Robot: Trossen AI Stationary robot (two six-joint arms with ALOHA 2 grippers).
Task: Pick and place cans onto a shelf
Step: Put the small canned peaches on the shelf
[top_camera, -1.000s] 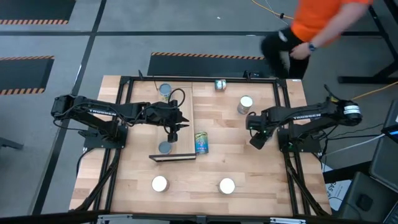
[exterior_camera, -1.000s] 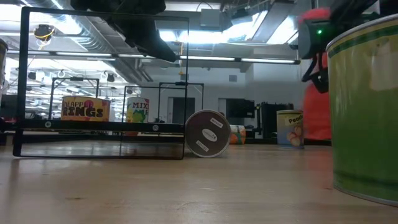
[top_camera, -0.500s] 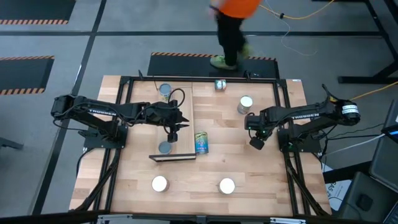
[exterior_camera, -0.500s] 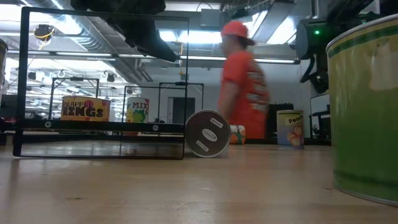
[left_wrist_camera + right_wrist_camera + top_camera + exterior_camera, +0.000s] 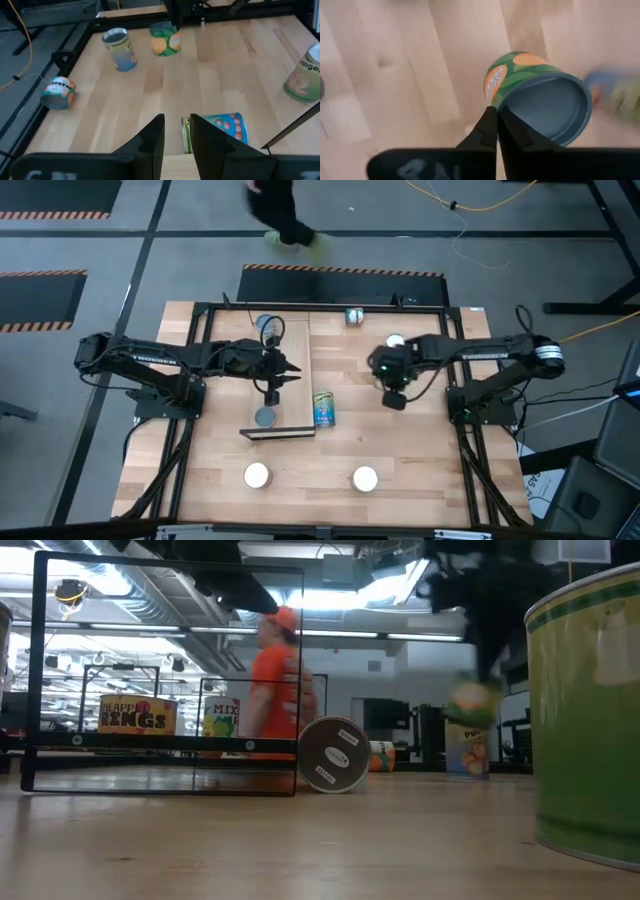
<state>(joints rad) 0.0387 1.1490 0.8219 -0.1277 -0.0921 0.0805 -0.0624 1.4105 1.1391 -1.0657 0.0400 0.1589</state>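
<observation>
My right gripper (image 5: 392, 385) is shut on a green can with an orange picture (image 5: 535, 90), which hangs in the air over the table's middle (image 5: 165, 44) (image 5: 470, 700). My left gripper (image 5: 175, 135) stands open and empty above the light-wood shelf (image 5: 285, 350). Two cans stand on the shelf, one at its far end (image 5: 265, 325) and one at its near end (image 5: 265, 417). A blue-and-yellow can (image 5: 323, 409) lies on its side beside the shelf's right edge. My right gripper holds the green can by the rim of its round end (image 5: 501, 106), where the two fingertips (image 5: 490, 125) meet, coming from above and pointing steeply down. The can is lifted clear of the table and hangs tilted below the fingers.
A white-topped can (image 5: 395, 340) stands just beyond the right gripper. Another can (image 5: 355, 315) lies on its side at the far edge. Two white-topped cans (image 5: 257, 475) (image 5: 365, 477) stand near the front edge. A person in orange (image 5: 280, 670) walks beyond the far edge.
My right gripper has risen and swung toward the table's left and far side, nearer the shelf, and the green can now hangs in the air under it. The person behind the table has walked from right to left.
</observation>
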